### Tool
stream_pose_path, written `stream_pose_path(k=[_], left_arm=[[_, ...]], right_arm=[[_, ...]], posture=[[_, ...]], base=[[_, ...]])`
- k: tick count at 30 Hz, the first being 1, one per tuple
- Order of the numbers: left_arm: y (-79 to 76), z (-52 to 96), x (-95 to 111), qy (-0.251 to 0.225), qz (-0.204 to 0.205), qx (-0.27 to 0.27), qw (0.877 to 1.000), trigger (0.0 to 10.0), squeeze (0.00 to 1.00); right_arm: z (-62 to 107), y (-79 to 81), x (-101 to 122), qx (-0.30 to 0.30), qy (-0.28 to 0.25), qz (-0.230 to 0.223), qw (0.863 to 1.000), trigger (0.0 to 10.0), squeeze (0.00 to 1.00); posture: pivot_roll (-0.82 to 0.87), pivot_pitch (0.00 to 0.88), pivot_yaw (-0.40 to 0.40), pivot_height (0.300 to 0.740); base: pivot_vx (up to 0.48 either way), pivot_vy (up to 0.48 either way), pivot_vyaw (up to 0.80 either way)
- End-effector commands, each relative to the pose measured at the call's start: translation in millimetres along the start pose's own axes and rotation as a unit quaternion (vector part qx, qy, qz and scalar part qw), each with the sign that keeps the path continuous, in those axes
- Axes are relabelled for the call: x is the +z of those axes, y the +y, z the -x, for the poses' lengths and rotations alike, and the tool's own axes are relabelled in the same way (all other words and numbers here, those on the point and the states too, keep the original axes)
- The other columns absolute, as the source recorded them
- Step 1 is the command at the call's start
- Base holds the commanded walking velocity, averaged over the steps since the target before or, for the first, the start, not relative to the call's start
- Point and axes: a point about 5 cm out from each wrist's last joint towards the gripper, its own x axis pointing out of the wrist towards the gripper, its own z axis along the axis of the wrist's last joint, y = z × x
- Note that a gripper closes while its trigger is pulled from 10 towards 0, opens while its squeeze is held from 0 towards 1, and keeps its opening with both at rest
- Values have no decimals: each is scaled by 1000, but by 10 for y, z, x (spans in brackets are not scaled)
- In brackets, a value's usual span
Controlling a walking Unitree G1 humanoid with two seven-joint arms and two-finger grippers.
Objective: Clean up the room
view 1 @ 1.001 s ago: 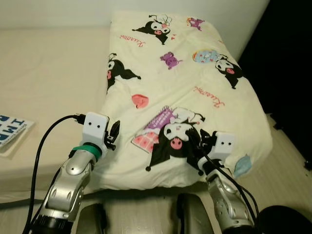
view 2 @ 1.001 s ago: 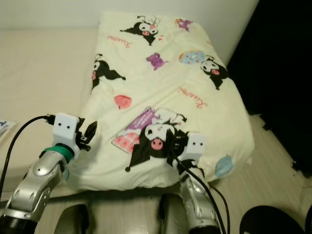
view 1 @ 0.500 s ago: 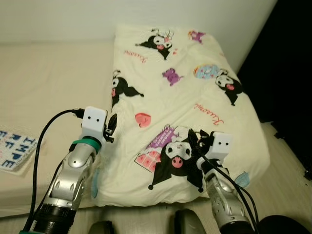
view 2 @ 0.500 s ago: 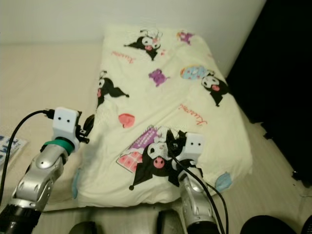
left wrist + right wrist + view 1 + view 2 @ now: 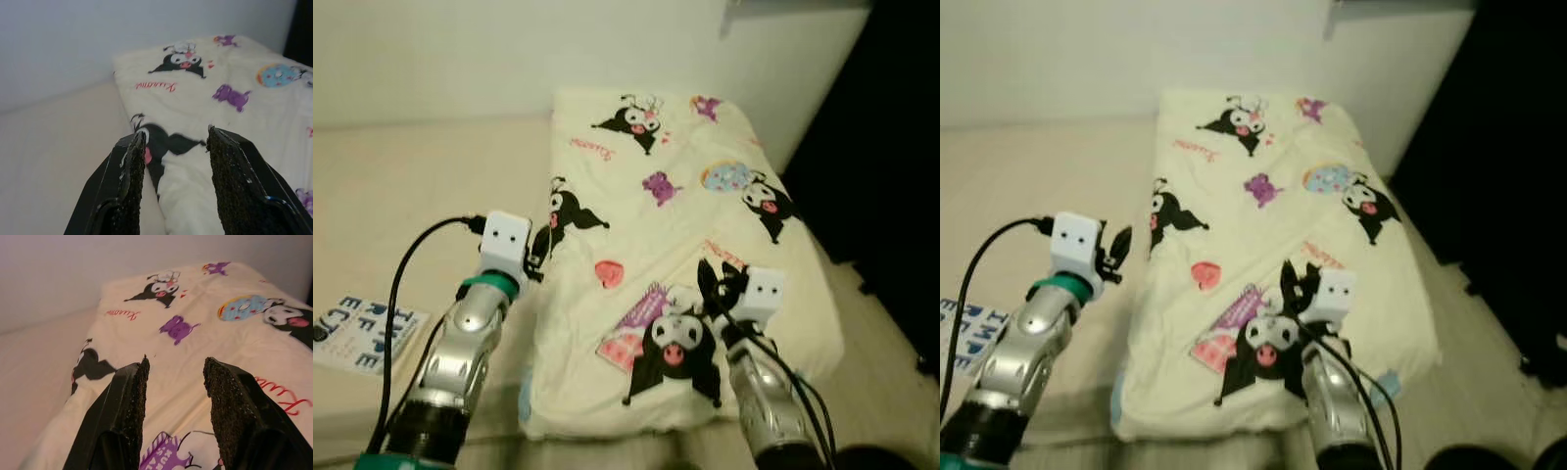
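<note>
My left hand (image 5: 536, 257) hovers at the left edge of the blanket (image 5: 685, 245), its two black fingers (image 5: 128, 186) spread apart with nothing between them. Through the gap I see the blanket's edge and a black cartoon figure (image 5: 161, 142) printed on it, with the bare mattress (image 5: 401, 206) beside it.

My right hand (image 5: 710, 284) is raised over the near part of the blanket, above a large black-and-white cartoon print (image 5: 675, 348). Its fingers (image 5: 129, 406) are also parted and hold nothing; past them lie a purple print (image 5: 178, 328) and a blue round one (image 5: 242, 306).

The cream blanket lies folded on the right side of the bed, running from its foot up to the white wall (image 5: 509, 49), covered with black, purple, pink and blue figures. On the mattress to my left rests a flat white sheet with blue letters (image 5: 367, 333). A dark area (image 5: 891, 196) borders the bed on the right.
</note>
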Motion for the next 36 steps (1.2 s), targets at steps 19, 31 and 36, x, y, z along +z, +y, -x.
stream_pose_path(k=[19, 31, 36], left_arm=[[-42, 115, -240, 36, -5, 31, 999, 10000, 0], [-34, 150, -261, 32, -17, 48, 998, 10000, 0], [-39, 173, -279, 31, -21, 54, 998, 10000, 0]], right_arm=[[16, -10, -195, -15, 36, 4, 999, 10000, 0], [19, -5, -239, -6, 45, 11, 999, 10000, 0], [8, 22, -251, 8, 51, 14, 999, 10000, 0]], posture=[[-4, 0, 41, 740], [6, 0, 21, 740], [9, 0, 13, 740]], base=[[0, 0, 0], [0, 0, 0], [0, 342, 0]])
